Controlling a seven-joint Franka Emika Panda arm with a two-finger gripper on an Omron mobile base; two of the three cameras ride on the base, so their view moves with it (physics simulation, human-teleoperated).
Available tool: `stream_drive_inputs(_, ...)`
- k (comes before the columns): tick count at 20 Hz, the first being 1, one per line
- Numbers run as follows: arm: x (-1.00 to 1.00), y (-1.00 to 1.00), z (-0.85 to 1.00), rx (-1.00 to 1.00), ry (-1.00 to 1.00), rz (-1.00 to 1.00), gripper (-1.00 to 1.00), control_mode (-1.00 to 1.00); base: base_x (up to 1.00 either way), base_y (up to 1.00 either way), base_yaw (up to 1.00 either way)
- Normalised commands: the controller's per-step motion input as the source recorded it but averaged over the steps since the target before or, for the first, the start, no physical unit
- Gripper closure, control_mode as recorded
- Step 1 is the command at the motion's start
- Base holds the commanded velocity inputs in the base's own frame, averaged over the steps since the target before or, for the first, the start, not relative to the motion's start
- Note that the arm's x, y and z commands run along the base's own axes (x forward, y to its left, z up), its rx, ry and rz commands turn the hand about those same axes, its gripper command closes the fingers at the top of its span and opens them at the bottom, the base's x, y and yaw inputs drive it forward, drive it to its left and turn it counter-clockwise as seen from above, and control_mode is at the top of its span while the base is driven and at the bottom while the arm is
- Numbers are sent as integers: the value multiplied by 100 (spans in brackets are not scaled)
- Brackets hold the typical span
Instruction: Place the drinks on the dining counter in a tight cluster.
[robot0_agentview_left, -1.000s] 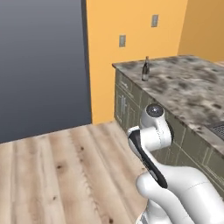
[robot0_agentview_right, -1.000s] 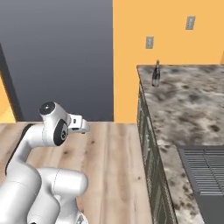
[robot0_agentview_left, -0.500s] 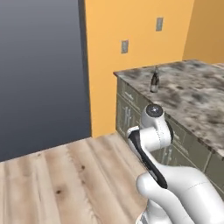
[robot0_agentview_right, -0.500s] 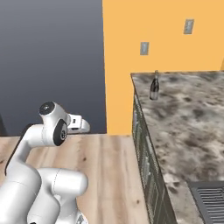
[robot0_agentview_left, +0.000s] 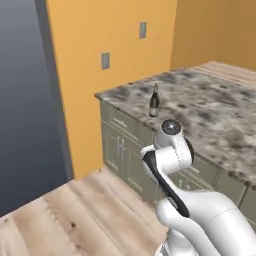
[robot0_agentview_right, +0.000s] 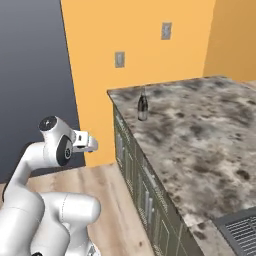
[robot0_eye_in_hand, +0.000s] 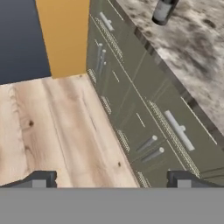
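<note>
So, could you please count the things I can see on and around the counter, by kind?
Wine bottle: 1
Wall plates on the orange wall: 2
Marbled counter: 1
Grate at the counter's near edge: 1
Total: 5

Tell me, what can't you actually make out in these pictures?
- Wine bottle: hand view, its neck is cut off by the top edge.
- Its label: left base view, too small to read.
- Ribbed dark panel in the counter: right base view, cut off at the corner.
- End effector: hand view, just the tips show, standing wide apart.
</note>
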Motion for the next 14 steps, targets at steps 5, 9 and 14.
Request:
stream_drive_inputs(5, 0, 0, 0, 0, 0, 0, -100, 100, 52, 37, -57)
stream_drive_inputs(9, 0, 0, 0, 0, 0, 0, -100, 100, 43, 33, -65)
stream_drive_inputs(14, 0, 0, 0, 0, 0, 0, -100, 100, 37, 32, -71)
